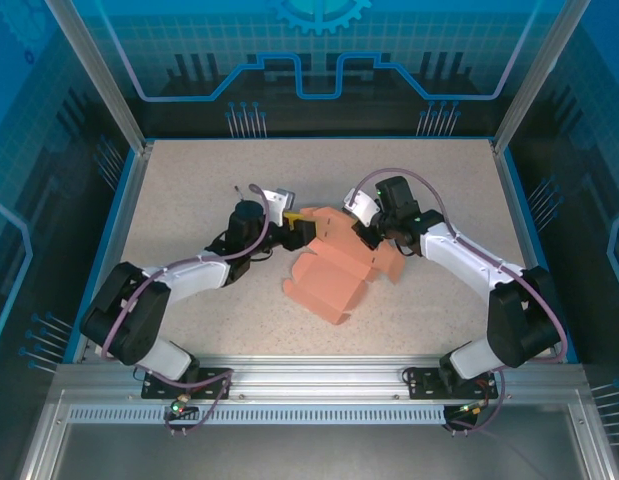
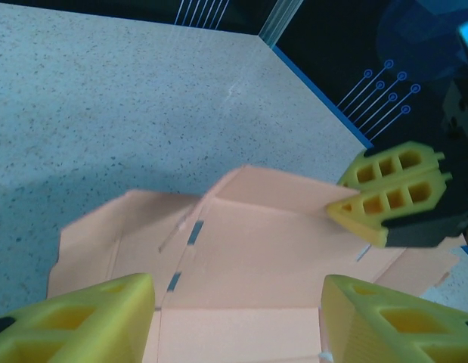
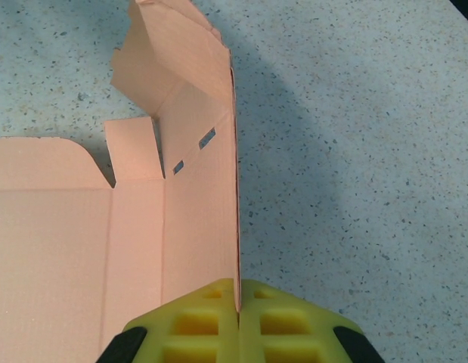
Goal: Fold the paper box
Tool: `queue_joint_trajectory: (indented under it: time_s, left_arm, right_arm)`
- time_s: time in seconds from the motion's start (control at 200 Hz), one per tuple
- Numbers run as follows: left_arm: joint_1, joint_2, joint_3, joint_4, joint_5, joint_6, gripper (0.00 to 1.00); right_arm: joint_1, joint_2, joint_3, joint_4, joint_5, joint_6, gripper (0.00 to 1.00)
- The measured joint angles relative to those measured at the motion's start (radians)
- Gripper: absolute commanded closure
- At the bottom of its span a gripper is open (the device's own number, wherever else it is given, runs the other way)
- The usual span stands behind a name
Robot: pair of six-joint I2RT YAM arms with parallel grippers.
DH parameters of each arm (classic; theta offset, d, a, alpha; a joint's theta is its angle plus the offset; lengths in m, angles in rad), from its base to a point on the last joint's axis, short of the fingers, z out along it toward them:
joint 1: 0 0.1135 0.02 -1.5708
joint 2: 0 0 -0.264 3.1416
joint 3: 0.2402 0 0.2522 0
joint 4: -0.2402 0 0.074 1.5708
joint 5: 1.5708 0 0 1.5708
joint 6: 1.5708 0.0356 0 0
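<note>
The work surface is a speckled beige tabletop (image 1: 189, 190) inside an enclosure with blue-lit wall panels (image 1: 319, 60). We locate the salmon-orange, thin-cardboard paper box (image 1: 334, 275) near the centre of the tabletop, between the two arms. It is a die-cut sheet, only partly folded: most panels lie flat on the surface, and one side panel stands raised.

The right gripper (image 3: 238, 293) is closed on this raised panel. In the right wrist view we see its two yellow fingers (image 3: 196, 325) brought together, with the upright cardboard edge pinched in the seam between them. The left wrist view shows the same gripper (image 2: 347, 198) clamped on the panel's corner.

The left gripper (image 2: 237, 310) stands open. Its yellow fingers (image 2: 90, 318) are well apart, and we see the paper box (image 2: 256, 242) lying under the gap, not clamped. In the top view, this gripper (image 1: 299, 222) sits at the sheet's far left edge.
</note>
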Motion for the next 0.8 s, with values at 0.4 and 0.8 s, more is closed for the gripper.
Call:
queue_joint_trajectory:
  time_s: [0.4, 0.8]
  left_arm:
    - [0.006, 0.079, 0.117, -0.137, 0.047, 0.027, 0.34]
    - [0.006, 0.164, 0.184, -0.149, 0.099, 0.042, 0.44]
  right_arm:
    - [-0.007, 0.0, 0.002, -0.013, -0.031, 0.004, 1.0]
    - [-0.007, 0.001, 0.002, -0.013, -0.035, 0.014, 1.0]
